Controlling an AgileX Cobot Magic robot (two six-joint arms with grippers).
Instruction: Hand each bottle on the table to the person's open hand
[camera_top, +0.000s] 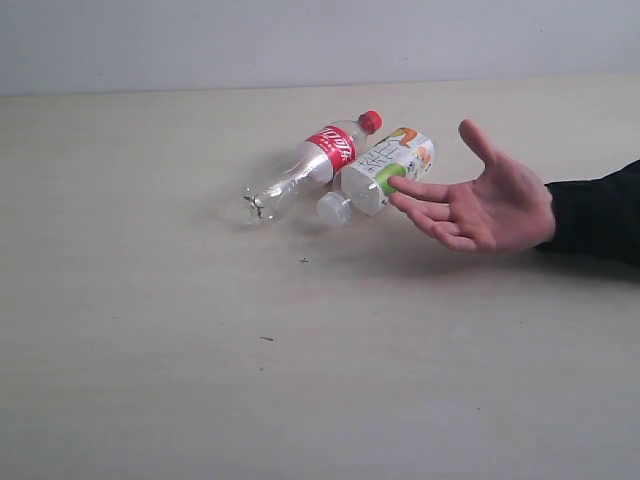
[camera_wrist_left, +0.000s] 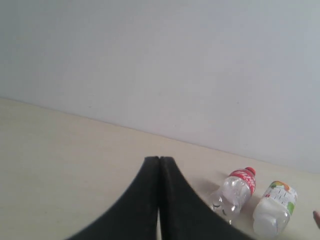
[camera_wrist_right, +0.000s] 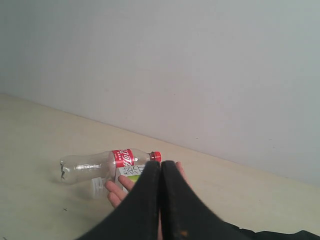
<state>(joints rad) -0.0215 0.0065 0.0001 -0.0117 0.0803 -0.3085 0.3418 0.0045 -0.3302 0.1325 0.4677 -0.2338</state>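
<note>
Two bottles lie side by side on the pale beige table (camera_top: 150, 350). The clear one with red label and cap (camera_top: 310, 166) (camera_wrist_left: 234, 194) (camera_wrist_right: 107, 164) is on the left. Touching it lies the clear bottle with the white fruit label (camera_top: 382, 171) (camera_wrist_left: 275, 212) (camera_wrist_right: 129, 173). An open hand (camera_top: 478, 200) (camera_wrist_right: 117, 190) hovers palm up just right of them. My left gripper (camera_wrist_left: 159, 160) is shut, empty, well short of the bottles. My right gripper (camera_wrist_right: 161, 163) is shut and empty, in line with the hand. Neither arm shows in the exterior view. The yellow and green-labelled bottles are out of view.
A dark sleeve (camera_top: 595, 215) reaches in from the right edge. A plain pale wall (camera_top: 320, 40) runs behind the table's far edge. A few tiny dark specks (camera_top: 266, 339) dot the table surface.
</note>
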